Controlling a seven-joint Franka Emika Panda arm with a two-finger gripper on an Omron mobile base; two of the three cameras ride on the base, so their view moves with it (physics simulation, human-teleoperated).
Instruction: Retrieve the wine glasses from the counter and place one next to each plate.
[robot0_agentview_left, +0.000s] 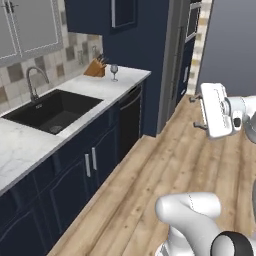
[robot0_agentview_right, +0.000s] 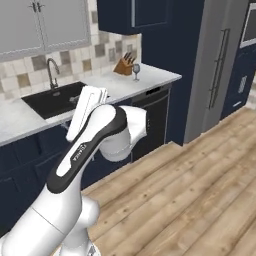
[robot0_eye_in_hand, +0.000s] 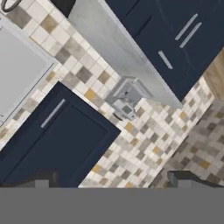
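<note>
One clear stemmed wine glass (robot0_agentview_left: 114, 71) (robot0_agentview_right: 135, 70) stands upright near the far end of the marble counter (robot0_agentview_left: 22, 145) (robot0_agentview_right: 15, 120), beside a wooden knife block (robot0_agentview_left: 96, 67) (robot0_agentview_right: 124, 65). My gripper (robot0_agentview_left: 196, 112) (robot0_agentview_right: 70, 112) hangs in the air over the wooden floor, well short of the glass, turned sideways toward the counter. It is open, with nothing between its fingertips (robot0_eye_in_hand: 43, 177). The hand view is rolled and looks at beige tiles, navy cabinet doors and the counter's edge. The plates are out of view.
A black inset sink (robot0_agentview_left: 52, 110) with a curved faucet (robot0_agentview_left: 32, 82) sits in the counter, nearer than the glass. A black dishwasher front (robot0_agentview_left: 131, 120) lies below the glass. Tall navy cabinets (robot0_agentview_right: 220, 70) rise past the counter's end. Open wooden floor (robot0_agentview_left: 165, 165) runs alongside.
</note>
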